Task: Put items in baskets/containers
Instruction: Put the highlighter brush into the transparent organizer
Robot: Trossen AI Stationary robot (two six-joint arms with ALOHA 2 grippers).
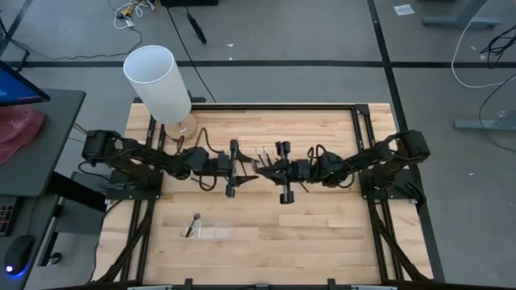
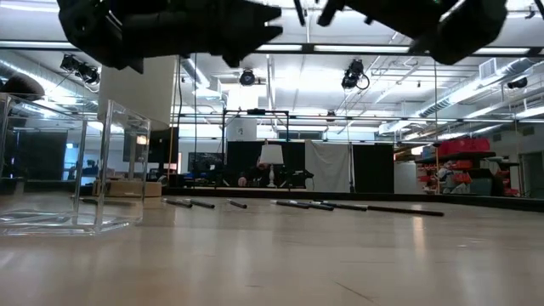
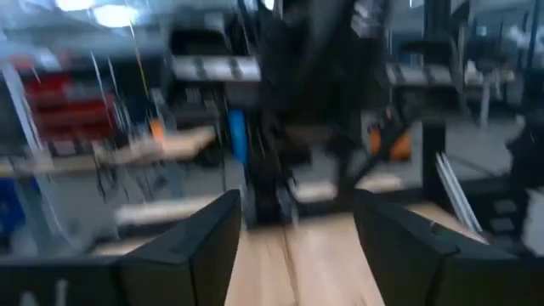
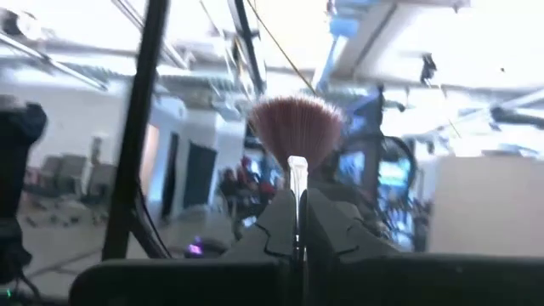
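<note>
The right gripper (image 4: pixel 299 223) is closed on a slender brush with a silver ferrule and a fan of pinkish-brown bristles (image 4: pixel 297 136), which stands straight out beyond the pinched fingertips, bristles spread at the far end and its long axis in line with the fingers. In the high view this right gripper (image 1: pixel 264 170) sits near the middle of the light wooden table (image 1: pixel 322 234), its dark arm reaching in from three o'clock and pointing toward nine o'clock. Facing it, nearly tip to tip, is the left gripper (image 1: pixel 251 167), its arm coming from nine o'clock; its two dark fingers (image 3: pixel 200 246) stand wide apart with nothing between them, only wood and a thin dark stick lying on it seen through the gap. Just toward twelve o'clock of the two meeting grippers lie a few loose thin dark brush sticks (image 1: pixel 263 151) on the wood; from the low view they show as a scattered row of dark sticks (image 2: pixel 310 205) lying flat far across the table, their long axes mostly running side to side. Toward seven o'clock of the grippers, well apart from them, sits the small clear rectangular tray (image 1: pixel 214 233), with one dark brush with a dark brownish-grey tip (image 1: pixel 193 225) at its nine o'clock end, tilted so its tip points to about one o'clock. The tray's clear walls (image 2: pixel 102 170) rise at the near left in the low view. At eleven o'clock stands a tall white cylinder on a round wooden base (image 1: pixel 158 82).
</note>
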